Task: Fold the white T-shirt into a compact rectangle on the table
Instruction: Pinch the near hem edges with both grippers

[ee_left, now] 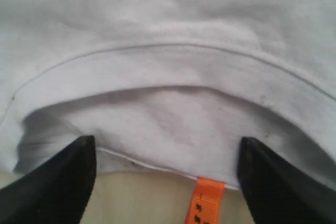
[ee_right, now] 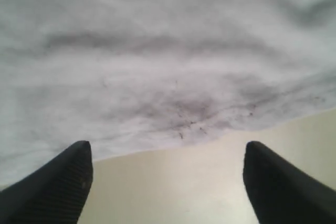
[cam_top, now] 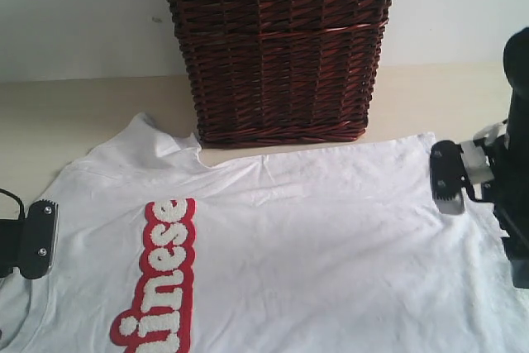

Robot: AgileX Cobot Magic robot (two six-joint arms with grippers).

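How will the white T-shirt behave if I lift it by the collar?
Probably floppy: the white T-shirt lies creased and flat on the table, so it should drape and sag from the collar. Likely light, being thin cloth. The thick fuzzy lettering may make that patch fold less cleanly.

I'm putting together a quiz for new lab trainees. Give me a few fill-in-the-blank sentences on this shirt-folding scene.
1. The lettering on the white T-shirt is outlined in ____.
2. On the table behind the shirt stands a dark brown wicker ____.
3. Between the left gripper fingers shows a small ____ collar tag.
4. The right gripper has its jaws ____ at the shirt's edge.
Missing words: red; basket; orange; open.
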